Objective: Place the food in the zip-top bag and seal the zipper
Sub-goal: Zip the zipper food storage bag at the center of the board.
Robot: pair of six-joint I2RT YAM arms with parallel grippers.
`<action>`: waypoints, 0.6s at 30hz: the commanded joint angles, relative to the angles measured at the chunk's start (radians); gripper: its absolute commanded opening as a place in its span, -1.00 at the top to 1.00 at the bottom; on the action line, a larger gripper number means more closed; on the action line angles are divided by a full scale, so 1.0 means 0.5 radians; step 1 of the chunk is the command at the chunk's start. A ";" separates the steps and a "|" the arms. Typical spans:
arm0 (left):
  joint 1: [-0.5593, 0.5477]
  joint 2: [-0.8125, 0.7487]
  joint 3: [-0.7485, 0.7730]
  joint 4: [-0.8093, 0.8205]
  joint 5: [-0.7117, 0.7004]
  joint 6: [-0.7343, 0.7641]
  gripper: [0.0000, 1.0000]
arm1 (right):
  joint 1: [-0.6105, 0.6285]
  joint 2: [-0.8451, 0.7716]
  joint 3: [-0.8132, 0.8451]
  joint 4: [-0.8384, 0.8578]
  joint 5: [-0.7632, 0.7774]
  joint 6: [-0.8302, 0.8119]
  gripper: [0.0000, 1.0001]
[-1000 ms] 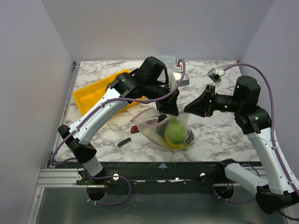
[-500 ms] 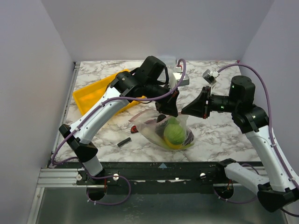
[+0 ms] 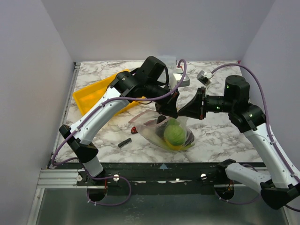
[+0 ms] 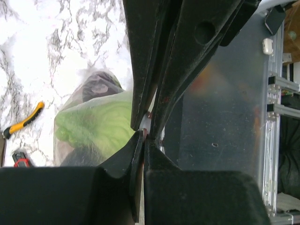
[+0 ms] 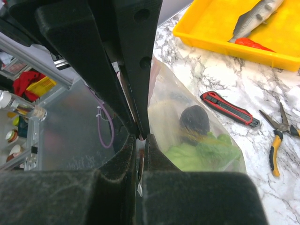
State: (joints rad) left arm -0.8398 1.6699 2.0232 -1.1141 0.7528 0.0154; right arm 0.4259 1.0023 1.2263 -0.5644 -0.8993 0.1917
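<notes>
Top view, left hand (image 3: 169,111): clenched on the mouth edge of the zip-top bag (image 3: 157,127), apparently to hold it taut.
Top view, right hand (image 3: 183,112): clenched on the same edge, tip to tip with the left, likely pressing the zipper closed.
Top view, bag: hangs above the desk (image 3: 220,136), mouth lifted.
Left wrist view, cabbage (image 4: 98,126): inside the bag, below the pinch.
Right wrist view, fish (image 5: 255,18): in the yellow tray (image 5: 220,35), not yet bagged.
Right wrist view, knife (image 5: 229,108), pliers (image 5: 279,136): on the desk beside the bag.

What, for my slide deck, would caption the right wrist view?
Right claw pinches the zip-top bag at its mouth, cabbage inside; fish in yellow tray, knife and pliers beyond.
</notes>
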 commanded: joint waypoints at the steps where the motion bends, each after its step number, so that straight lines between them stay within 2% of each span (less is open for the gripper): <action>1: -0.032 0.018 0.125 0.106 0.120 0.004 1.00 | 0.136 0.076 0.068 0.033 0.090 0.001 0.99; 4: -0.032 0.002 0.127 0.119 0.143 0.005 1.00 | 0.218 0.113 0.072 0.073 0.142 0.035 0.99; 5: -0.032 -0.008 0.117 0.120 0.136 0.002 1.00 | 0.218 0.108 0.078 0.071 0.156 0.044 0.91; 6: -0.032 -0.020 0.100 0.121 0.126 0.005 1.00 | 0.216 0.089 0.079 0.074 0.207 0.064 0.77; 9: -0.032 -0.066 -0.005 0.146 0.091 0.019 1.00 | 0.217 -0.024 0.072 0.090 0.371 0.143 0.08; 11: -0.031 -0.096 -0.077 0.166 0.077 0.024 1.00 | 0.218 -0.082 0.078 0.006 0.449 0.129 -0.10; 15: -0.029 -0.130 -0.143 0.162 0.046 0.060 1.00 | 0.217 -0.157 0.083 -0.229 0.557 0.001 -0.12; 18: -0.030 -0.134 -0.141 0.117 0.002 0.105 1.00 | 0.219 -0.212 0.101 -0.307 0.550 -0.079 0.00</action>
State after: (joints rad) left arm -0.8536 1.6497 1.9579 -1.0702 0.7586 0.0288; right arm 0.5301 0.9291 1.2434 -0.6224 -0.6804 0.2108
